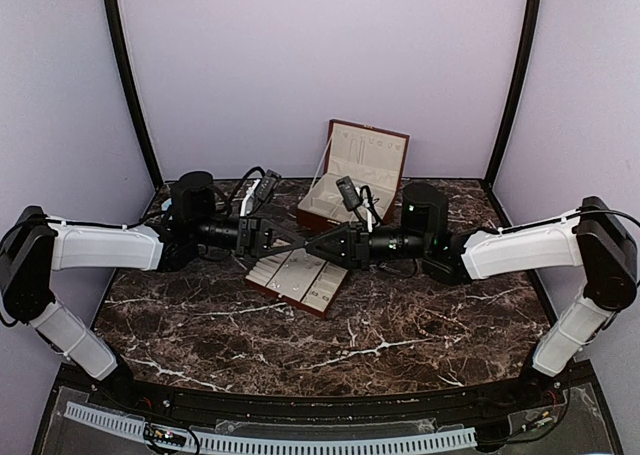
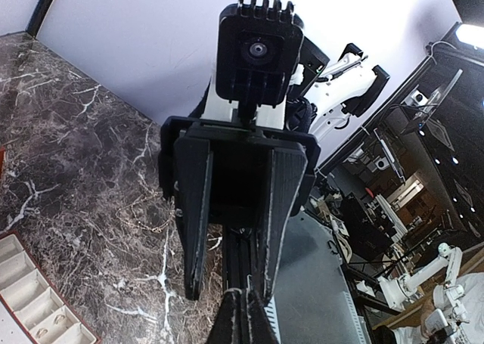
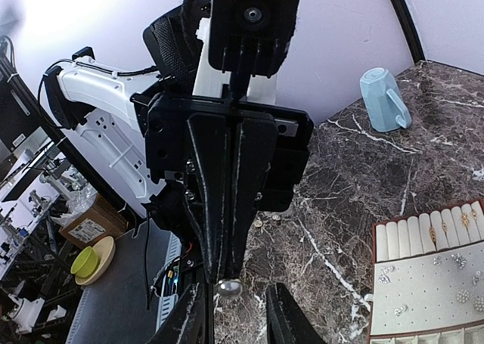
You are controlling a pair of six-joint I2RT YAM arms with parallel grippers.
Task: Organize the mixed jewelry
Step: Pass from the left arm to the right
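The right wrist view shows blue cup [image 3: 384, 100] and mixed jewelry [image 3: 459, 260] in tray [image 3: 373, 283], beside parted right tool [image 3: 238, 321], left tool [image 3: 227, 272] clenched on silver bead [image 3: 228, 287], above mid-counter [image 3: 355, 178]

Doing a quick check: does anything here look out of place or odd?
The compartment tray lies askew on the table, not square to its edge. Nothing looks spilled or broken.

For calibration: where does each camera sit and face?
Top external: above, behind the robot, facing down at the dark marble table; both arms show.
Left wrist: on its arm, facing the right end effector; own shut fingers show.
Right wrist: on its arm, facing the left end effector; own fingers show.
Both wrist views share the flat cream-lined compartment tray.
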